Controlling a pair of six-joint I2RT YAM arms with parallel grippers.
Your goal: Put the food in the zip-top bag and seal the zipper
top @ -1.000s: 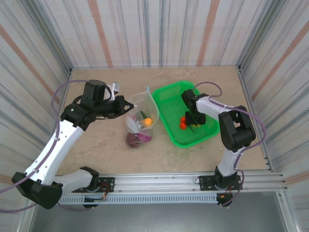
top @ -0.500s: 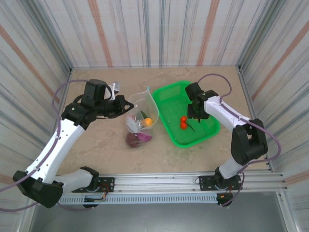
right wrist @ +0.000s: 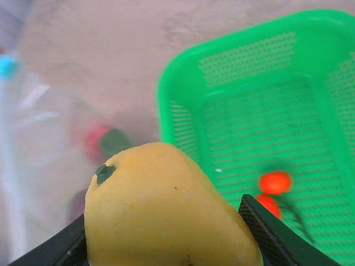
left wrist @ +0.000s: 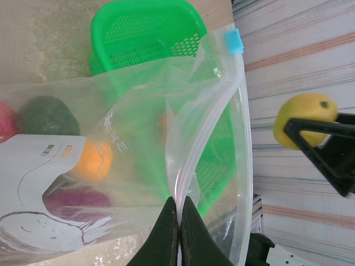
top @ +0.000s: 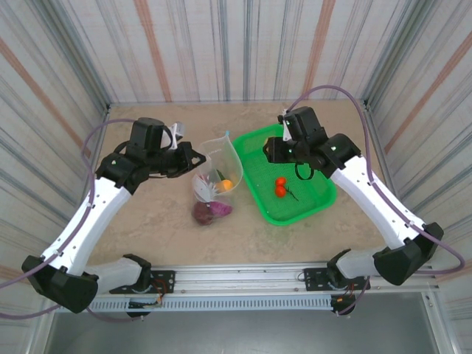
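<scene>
Beige marbled tabletop: left gripper clamped on the clear crinkly zip-top bag at its rim, right gripper clasping a smooth yellow toy fruit, best released squarely over the seemingly narrow mouth.

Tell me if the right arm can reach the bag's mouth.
Probably yes: the left gripper holds the zip-top bag open, and nothing stands between its mouth and the right gripper carrying the yellow fruit.

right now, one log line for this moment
left gripper: shut on bag rim | right gripper: holding yellow fruit | basket: two red pieces inside
</scene>
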